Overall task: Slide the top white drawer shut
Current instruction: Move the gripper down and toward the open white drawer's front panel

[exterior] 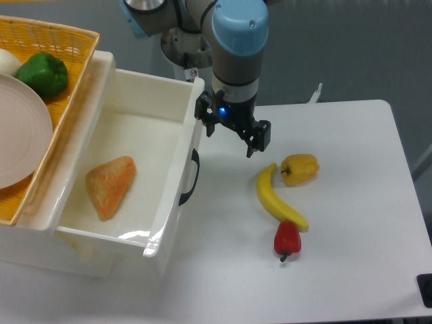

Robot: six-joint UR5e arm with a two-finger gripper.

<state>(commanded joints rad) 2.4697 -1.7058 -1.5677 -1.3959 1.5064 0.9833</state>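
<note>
The top white drawer (152, 94) stands pulled far out of the cabinet towards the table's middle. Its flat front panel faces right and carries one black curved handle (190, 177). An orange wedge-shaped item (110, 185) lies on the drawer floor. My gripper (229, 137) points down just right of the far end of the front panel, above and behind the handle. Its fingers are spread and hold nothing; the left finger (205, 120) is close to the panel's top edge, and I cannot tell whether it touches.
A yellow wicker basket (64, 37) sits on the cabinet top at left, holding a green pepper (42, 73) and a white plate (17, 128). On the table right of the drawer lie a banana (277, 199), a yellow pepper (299, 167) and a red pepper (287, 238).
</note>
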